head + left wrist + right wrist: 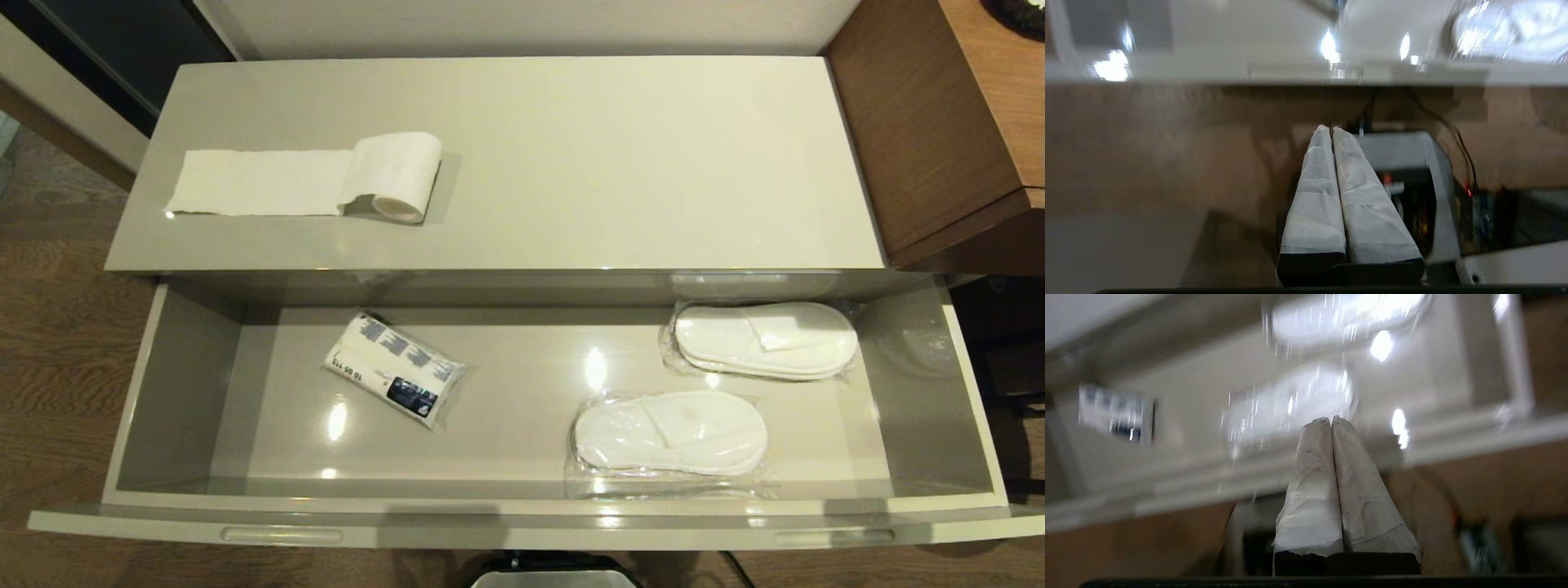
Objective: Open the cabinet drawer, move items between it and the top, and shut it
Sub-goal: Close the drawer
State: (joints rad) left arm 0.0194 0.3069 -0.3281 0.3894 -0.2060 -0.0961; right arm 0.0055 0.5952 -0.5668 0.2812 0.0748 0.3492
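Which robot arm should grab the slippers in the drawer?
Probably the right. Both slipper packs lie in the open drawer's right half, and the shut right gripper already faces them. The shut left gripper sits below the drawer front.

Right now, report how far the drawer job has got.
Done: the cabinet drawer is pulled open. The toilet-paper roll lies on the top; two slipper packs and a blue-printed packet lie inside. In hand: nothing; the left tool and right tool are shut and empty, in front of the drawer. Left: swapping items, then closing.
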